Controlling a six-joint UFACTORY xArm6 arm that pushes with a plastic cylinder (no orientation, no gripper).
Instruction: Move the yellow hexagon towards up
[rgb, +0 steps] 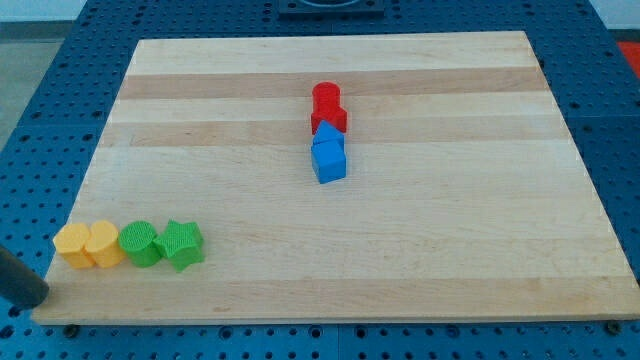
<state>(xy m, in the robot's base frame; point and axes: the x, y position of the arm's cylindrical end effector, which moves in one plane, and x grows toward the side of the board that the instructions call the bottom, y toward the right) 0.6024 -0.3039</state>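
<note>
- Blue perforated metal surrounds our wooden board (400, 250), a pale plank surface that fills most of the view.
- At the view's bottom left corner we see our dark rod coming in from the left edge, and my tip (40, 297) sits at the board's corner, just off the wood.
- We carry no fingers or jaws; the arm ends in this plain rod, so nothing opens, closes or grips.
- Along the board's bottom left edge we count four blocks in a row, each touching the next.
- The leftmost is the yellow hexagon (73, 243), close to the board's left edge and just up and to the view's right of my tip, with a small gap between them.
- Touching its right side stands a yellow cylinder-like block (103, 243); its exact shape is hard for us to make out.
- Next comes a green round block (140, 243), then a green star (182, 244) at the row's right end.
- Well apart from that row, near the board's middle and toward the view's top, we see two red blocks touching, a round one and a star-like one.
- Two blue blocks, a triangle and a cube, stand below the red ones, the four forming a short column.
</note>
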